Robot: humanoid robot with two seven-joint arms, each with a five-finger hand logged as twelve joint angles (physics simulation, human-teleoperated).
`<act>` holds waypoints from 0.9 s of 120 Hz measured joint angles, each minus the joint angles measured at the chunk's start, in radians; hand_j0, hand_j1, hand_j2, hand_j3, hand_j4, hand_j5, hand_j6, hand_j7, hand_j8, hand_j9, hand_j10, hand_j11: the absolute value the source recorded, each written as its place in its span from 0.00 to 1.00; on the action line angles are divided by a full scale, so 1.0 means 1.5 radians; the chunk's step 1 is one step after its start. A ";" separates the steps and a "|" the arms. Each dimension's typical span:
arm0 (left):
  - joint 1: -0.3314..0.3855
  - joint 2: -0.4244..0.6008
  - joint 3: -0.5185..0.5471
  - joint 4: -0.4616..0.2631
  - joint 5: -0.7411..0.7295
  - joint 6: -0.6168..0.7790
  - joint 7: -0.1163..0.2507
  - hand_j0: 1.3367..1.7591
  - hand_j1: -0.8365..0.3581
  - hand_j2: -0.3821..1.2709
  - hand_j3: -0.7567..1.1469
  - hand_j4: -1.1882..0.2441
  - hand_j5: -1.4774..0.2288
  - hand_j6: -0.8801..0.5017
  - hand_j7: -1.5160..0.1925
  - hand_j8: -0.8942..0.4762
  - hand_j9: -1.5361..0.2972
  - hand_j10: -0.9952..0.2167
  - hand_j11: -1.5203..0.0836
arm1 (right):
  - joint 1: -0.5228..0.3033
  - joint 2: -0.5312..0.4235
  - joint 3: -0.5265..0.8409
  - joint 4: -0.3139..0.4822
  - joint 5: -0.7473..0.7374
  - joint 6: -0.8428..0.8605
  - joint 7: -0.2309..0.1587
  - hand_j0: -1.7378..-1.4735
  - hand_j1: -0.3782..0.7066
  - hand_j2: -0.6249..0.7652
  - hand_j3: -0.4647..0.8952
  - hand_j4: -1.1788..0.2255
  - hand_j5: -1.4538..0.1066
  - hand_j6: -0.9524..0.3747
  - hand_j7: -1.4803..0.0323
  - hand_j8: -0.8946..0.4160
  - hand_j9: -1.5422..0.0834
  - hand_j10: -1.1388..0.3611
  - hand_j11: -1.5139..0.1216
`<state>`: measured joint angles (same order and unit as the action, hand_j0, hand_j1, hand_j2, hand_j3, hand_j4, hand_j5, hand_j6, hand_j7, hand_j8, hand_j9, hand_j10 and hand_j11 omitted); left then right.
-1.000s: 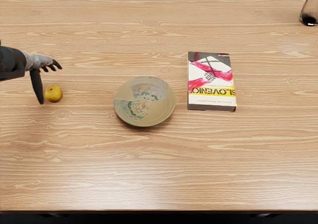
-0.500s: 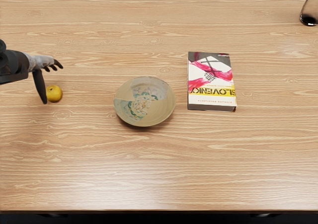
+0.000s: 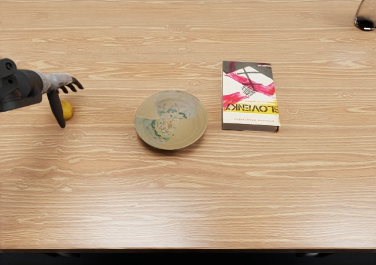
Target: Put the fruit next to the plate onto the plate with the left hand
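A small yellow fruit (image 3: 68, 110) lies on the wooden table, left of the plate (image 3: 170, 119), a tan dish with a painted pattern in its middle. My left hand (image 3: 63, 94) comes in from the left edge and hovers over the fruit, hiding its left part. The fingers (image 3: 74, 84) are spread beyond the fruit and the thumb (image 3: 58, 112) points down on its near left side. The hand is open and holds nothing.
A book (image 3: 249, 96) with a red, white and yellow cover lies right of the plate. A dark rounded object (image 3: 365, 13) shows at the top right corner. The table's front edge (image 3: 188, 248) runs along the bottom.
My left hand has moved right and slightly nearer, now covering part of the fruit. The fruit, plate and book have not moved.
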<state>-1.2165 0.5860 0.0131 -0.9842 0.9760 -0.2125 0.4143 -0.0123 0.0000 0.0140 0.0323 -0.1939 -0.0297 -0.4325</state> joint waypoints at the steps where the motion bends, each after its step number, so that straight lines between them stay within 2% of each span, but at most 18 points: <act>1: 0.000 0.000 0.000 0.000 0.000 0.000 0.000 0.76 0.78 0.26 0.40 0.68 0.70 0.48 0.73 0.49 0.69 0.64 0.78 | 0.000 0.000 0.000 0.000 0.000 0.000 0.000 0.30 0.03 0.45 0.34 0.84 0.93 0.72 0.98 0.68 0.95 0.76 0.93; 40: 0.013 0.003 0.001 0.000 0.000 0.013 -0.004 0.76 0.71 0.27 0.40 0.63 0.65 0.43 0.67 0.45 0.64 0.59 0.72 | 0.000 0.000 0.000 0.000 0.000 0.000 0.000 0.30 0.03 0.45 0.34 0.84 0.93 0.72 0.98 0.68 0.95 0.76 0.93; 108: 0.017 0.000 0.031 0.006 0.009 0.079 -0.008 0.76 0.69 0.27 0.40 0.62 0.64 0.42 0.66 0.43 0.63 0.57 0.71 | 0.000 0.000 0.000 0.000 0.000 0.000 0.000 0.30 0.03 0.45 0.34 0.84 0.93 0.72 0.98 0.68 0.95 0.76 0.93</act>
<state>-1.1906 0.5860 0.0590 -0.9745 0.9893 -0.0942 0.4027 -0.0123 0.0000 0.0140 0.0322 -0.1938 -0.0297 -0.4324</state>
